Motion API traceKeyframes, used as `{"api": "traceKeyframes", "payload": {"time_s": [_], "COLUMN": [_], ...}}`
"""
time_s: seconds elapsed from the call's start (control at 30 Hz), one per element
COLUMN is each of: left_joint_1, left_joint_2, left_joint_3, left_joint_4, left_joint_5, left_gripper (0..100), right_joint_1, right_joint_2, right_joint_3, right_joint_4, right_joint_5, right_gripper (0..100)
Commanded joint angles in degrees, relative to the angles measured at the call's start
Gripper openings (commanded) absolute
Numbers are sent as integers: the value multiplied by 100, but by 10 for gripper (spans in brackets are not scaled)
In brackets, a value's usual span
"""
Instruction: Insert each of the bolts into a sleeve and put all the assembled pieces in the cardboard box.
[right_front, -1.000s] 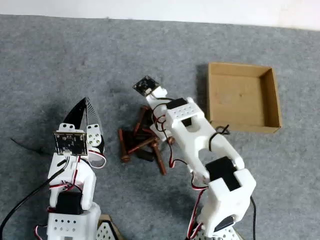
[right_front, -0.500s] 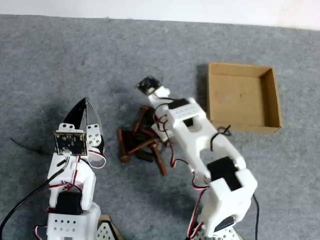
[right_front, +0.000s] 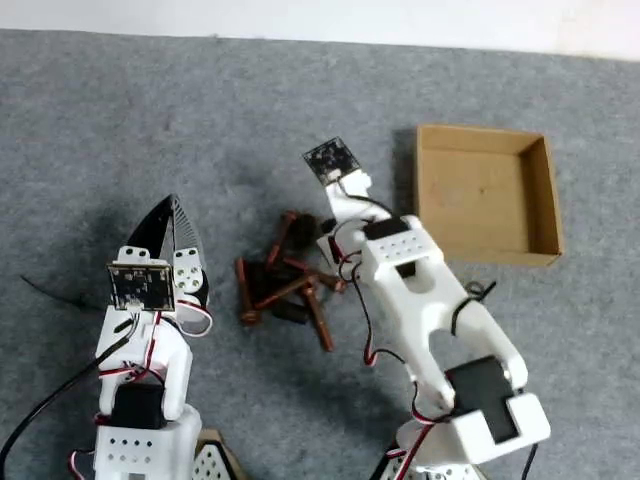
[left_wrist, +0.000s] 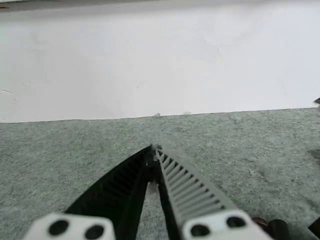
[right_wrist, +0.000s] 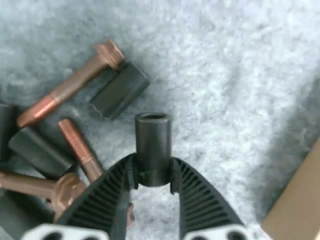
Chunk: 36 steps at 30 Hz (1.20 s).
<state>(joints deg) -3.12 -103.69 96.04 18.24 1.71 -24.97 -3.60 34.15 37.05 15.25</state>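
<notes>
Sleeve (right_wrist: 153, 142), the black one, is clamped in the right gripper (right_wrist: 152, 170) jaws by its near end. Its long axis pokes straight out past the tips, with the open bore facing away. The copper bolts (right_front: 283, 290) lie every which way in a heap on the desk (right_front: 100, 120) just beside it, between the two arms. The left gripper (left_wrist: 153, 150) sits well apart, jaws together. The cardboard box (right_front: 485, 135) is off on the right arm's other side. My guess is a bolt needs lining up end-on with that bore.

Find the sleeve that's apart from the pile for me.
In the right wrist view, the sleeve sits clamped in the right gripper, between the pile of bolts and the cardboard box.
</notes>
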Motion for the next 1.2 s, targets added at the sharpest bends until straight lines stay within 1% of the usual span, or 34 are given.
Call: {"api": "traceKeyframes", "payload": {"time_s": [0.0, 0.23, 0.3, 0.33, 0.4, 0.47, 0.6, 0.7, 0.9, 1.07, 1.17], "left_joint_1": [-57, -57, -57, -57, -57, -57, -40, -40, -40, -31, -31], "left_joint_2": [-57, -48, -48, -48, -48, -48, -48, -57, -66, -75, -75], "left_joint_3": [110, 110, 110, 110, 110, 110, 110, 110, 110, 110, 110], "left_joint_4": [-123, -123, -123, -114, -44, -18, -18, -18, -18, -18, -18], "left_joint_5": [0, 0, 0, 0, 0, 0, 0, 0, 0, 0, 0], "left_gripper": [7, 7, 7, 7, 7, 7, 7, 7, 7, 7, 7], "right_joint_1": [101, 92, 92, 66, 13, -48, -22, 215, 1051, 1042, 1007], "right_joint_2": [-462, -963, -1200, -1314, -1516, -1657, -1640, -1437, -1174, -910, -602], "right_joint_3": [92, 585, 673, 664, 637, 532, 426, 884, 1226, 1226, 1226], "right_joint_4": [-321, -655, -611, -497, 224, 919, 1411, 1516, 1516, 1516, 1516], "right_joint_5": [-62, -70, -290, -589, -958, -1002, -1002, -1002, -993, -993, -993], "right_gripper": [3, 3, 3, 3, 3, 3, 3, 3, 3, 17, 98]}}
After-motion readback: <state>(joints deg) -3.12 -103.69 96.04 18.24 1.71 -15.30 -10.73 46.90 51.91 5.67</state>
